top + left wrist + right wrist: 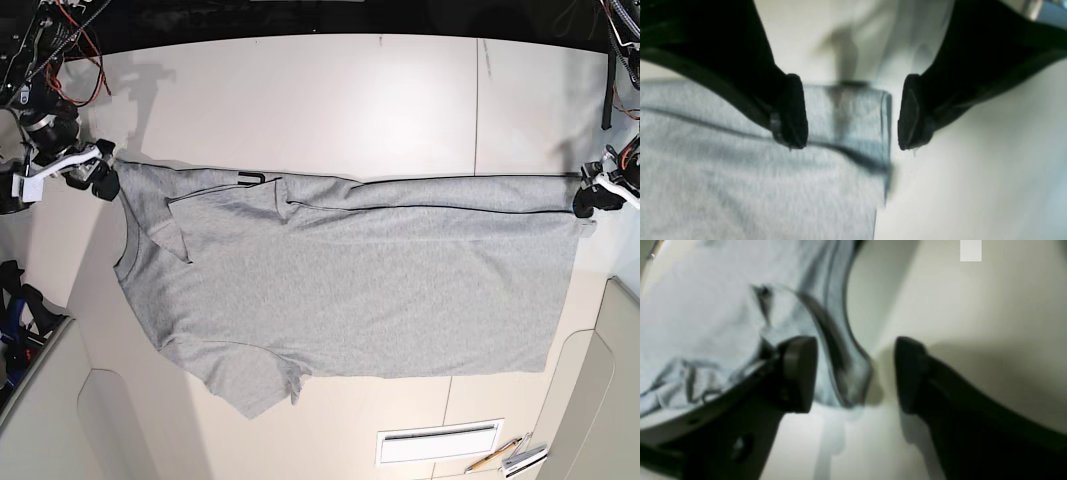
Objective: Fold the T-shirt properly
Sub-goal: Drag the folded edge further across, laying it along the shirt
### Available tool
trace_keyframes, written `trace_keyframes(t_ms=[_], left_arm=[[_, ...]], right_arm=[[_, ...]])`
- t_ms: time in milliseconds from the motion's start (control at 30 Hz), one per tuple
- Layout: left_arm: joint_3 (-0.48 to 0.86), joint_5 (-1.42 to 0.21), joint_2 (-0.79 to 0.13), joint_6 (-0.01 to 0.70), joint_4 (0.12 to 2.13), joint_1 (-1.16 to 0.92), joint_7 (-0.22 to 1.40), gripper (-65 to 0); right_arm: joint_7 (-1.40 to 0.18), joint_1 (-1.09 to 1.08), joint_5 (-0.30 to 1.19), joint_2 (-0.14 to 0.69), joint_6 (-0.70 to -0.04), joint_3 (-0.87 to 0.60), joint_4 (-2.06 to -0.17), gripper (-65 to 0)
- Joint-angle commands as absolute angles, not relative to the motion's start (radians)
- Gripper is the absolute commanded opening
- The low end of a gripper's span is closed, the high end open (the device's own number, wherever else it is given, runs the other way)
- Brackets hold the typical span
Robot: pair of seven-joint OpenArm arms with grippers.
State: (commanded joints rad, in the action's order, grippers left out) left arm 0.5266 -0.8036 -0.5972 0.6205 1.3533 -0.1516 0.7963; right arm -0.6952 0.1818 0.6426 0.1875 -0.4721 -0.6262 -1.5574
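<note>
The heather-grey T-shirt [360, 290] lies flat on the white table [330, 100], collar to the left, hem to the right, plain side up, its far edge folded over in a straight line. A small black mark [251, 178] shows at that edge. My left gripper [851, 113] is open, its fingers on either side of the shirt's hem corner [853, 110]; in the base view it [590, 198] is at the far right corner. My right gripper [853, 373] is open around a fabric edge [843, 370] at the shoulder corner, at the base view's left [103, 172].
A white slotted plate [437, 440] and some pens or tools [510, 458] lie near the front edge. Cables [60, 50] hang at the back left. Grey panels [40, 400] flank the front corners.
</note>
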Motion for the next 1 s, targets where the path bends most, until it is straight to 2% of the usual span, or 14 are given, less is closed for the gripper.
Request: trace_keyframes(t_ms=[133,333,567,667,800,867,900,967,1000], left_arm=[[0.527,-0.768,-0.571,0.609,1.351,-0.173,0.783,-19.3],[0.527,-0.735,-0.560,0.610,1.253,-0.168,0.675,-19.3],[0.527,-0.741,-0.559,0.612,1.213,-0.166,0.655,-19.3],[0.525,-0.744,-0.559,0.668,1.214,-0.166,0.650,-19.3],[0.525,-0.743,-0.559,0.673,1.214,-0.166,0.649,-19.5],[0.525,-0.743,-0.559,0.698,1.214,-0.166,0.649,-19.5],[0.524,-0.744,-0.559,0.698,1.214,-0.166,0.646,-19.9],[0.524,-0.743,-0.559,0.698,1.214,-0.166,0.632,-22.8],[0.524,-0.743,-0.559,0.698,1.214,-0.166,0.625,-27.4]], right_arm=[[-0.697,0.217,0.655,0.187,-0.472,-0.626,-1.555,-26.0],[-0.696,0.225,0.674,0.185,-0.477,-0.617,-1.552,-26.0],[-0.686,0.225,0.674,0.162,-0.476,-0.529,-1.552,-26.0],[-0.662,0.224,0.669,0.129,-0.477,-0.479,-1.552,-26.0],[-0.629,0.211,0.635,0.110,-0.476,-0.439,-1.552,-26.2],[-0.628,0.196,0.632,0.110,-0.476,-0.438,-1.552,-26.3],[-0.625,0.191,0.628,0.110,-0.476,-0.438,-1.552,-27.9],[-0.608,0.184,0.628,0.110,-0.476,-0.438,-1.552,-38.3],[-0.602,0.183,0.626,0.110,-0.476,-0.438,-1.552,-44.5]])
